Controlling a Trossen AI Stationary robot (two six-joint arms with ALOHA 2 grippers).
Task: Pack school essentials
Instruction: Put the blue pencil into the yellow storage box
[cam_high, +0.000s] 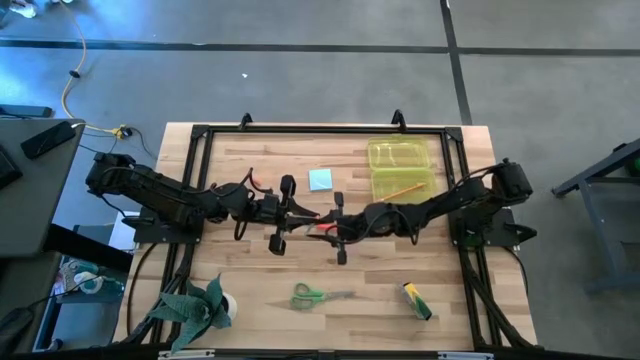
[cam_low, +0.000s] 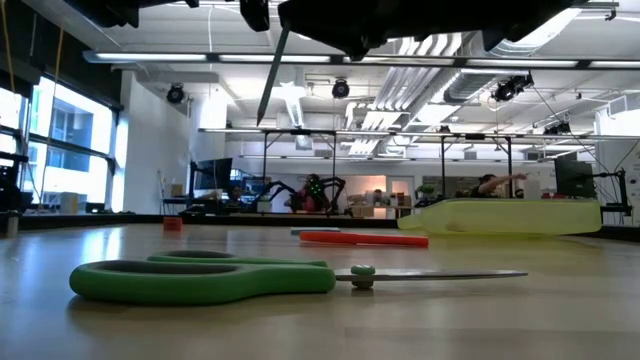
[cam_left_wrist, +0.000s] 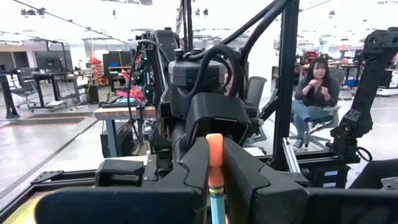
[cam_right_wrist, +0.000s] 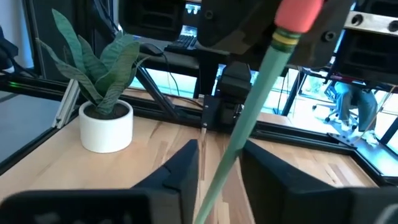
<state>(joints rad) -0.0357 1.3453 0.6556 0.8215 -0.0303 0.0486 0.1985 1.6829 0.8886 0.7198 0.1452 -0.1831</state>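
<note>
Above the table's middle, the left gripper (cam_left_wrist: 214, 168) pinches a green pencil (cam_right_wrist: 249, 118) by its eraser end. The right gripper (cam_right_wrist: 217, 168), fingers parted around the shaft, should clamp squarely before the left releases.

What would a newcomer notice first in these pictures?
The arms meet over the table's middle: the left gripper holds a pencil, its shaft between the right gripper's open fingers. Green scissors lie low in the high view, a yellow case at its upper right.
</note>
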